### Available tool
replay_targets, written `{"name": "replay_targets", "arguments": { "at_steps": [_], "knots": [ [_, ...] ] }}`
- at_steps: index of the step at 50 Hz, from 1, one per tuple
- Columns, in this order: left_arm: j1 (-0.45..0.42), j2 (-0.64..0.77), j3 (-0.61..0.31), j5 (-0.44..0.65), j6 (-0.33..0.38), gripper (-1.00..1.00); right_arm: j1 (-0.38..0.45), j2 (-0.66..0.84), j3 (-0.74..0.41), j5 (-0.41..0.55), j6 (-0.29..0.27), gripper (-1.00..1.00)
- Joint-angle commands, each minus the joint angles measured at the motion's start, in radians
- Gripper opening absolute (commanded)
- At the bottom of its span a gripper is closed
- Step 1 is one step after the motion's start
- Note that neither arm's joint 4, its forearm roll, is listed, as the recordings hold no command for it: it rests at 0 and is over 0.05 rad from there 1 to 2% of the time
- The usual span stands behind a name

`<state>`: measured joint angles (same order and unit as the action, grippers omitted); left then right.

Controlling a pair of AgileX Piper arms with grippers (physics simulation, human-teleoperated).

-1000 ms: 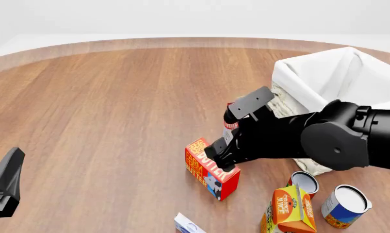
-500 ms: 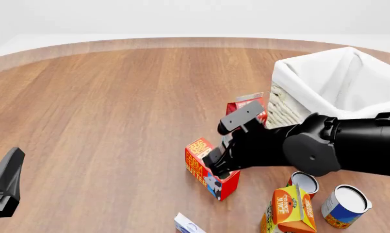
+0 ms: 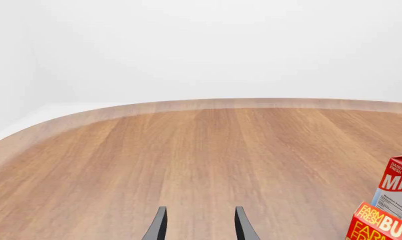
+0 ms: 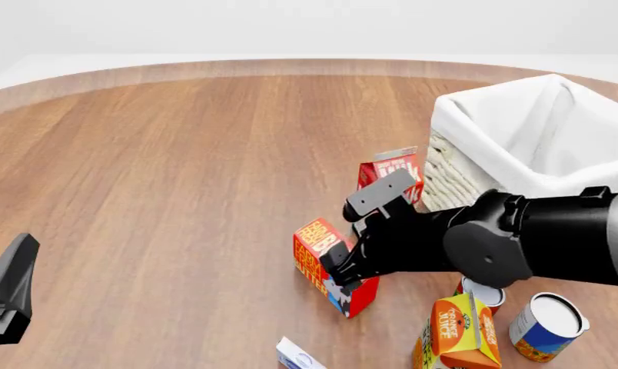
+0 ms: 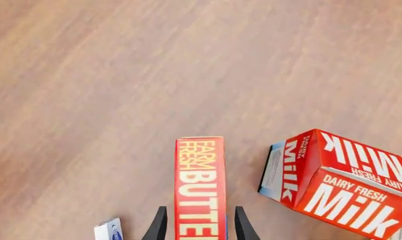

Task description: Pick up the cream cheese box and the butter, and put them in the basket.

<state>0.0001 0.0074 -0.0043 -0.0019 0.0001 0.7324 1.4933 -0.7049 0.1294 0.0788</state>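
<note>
The butter [image 4: 312, 254], a red box with yellow lettering, stands on the table left of the basket [image 4: 493, 127]. My right gripper [image 4: 341, 269] is lowered over it. In the right wrist view its open fingers [image 5: 159, 226] straddle the butter [image 5: 199, 185] with small gaps on both sides. The cream cheese box [image 4: 297, 356], white and blue, lies at the near edge of the front view, and its corner shows in the right wrist view [image 5: 109, 231]. My left gripper [image 4: 8, 296] is open and empty at the far left. It also shows in the left wrist view [image 3: 199, 226].
A red-and-white milk carton [image 4: 392, 171] stands between the butter and the basket, close to my right arm. An orange juice carton [image 4: 456, 330] and two cans [image 4: 544, 326] [image 4: 481, 291] stand at the near right. The left wrist view shows the milk carton [image 3: 397, 186] and the butter [image 3: 380, 225] at its edge.
My right gripper has come down and toward me over the butter, so its fingers now flank the box. The arm has dropped and uncovered the milk carton. The left arm has not moved.
</note>
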Motion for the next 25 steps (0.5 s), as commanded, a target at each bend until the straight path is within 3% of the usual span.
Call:
{"name": "replay_targets", "arguments": {
  "at_steps": [1, 25],
  "knots": [
    [0.0, 0.0, 0.0, 0.0, 0.0, 1.0, 0.01, 0.013, 0.004, -0.014, 0.01, 1.0],
    [0.0, 0.0, 0.0, 0.0, 0.0, 1.0, 0.028, 0.058, 0.013, -0.055, 0.042, 1.0]
  ]
}}
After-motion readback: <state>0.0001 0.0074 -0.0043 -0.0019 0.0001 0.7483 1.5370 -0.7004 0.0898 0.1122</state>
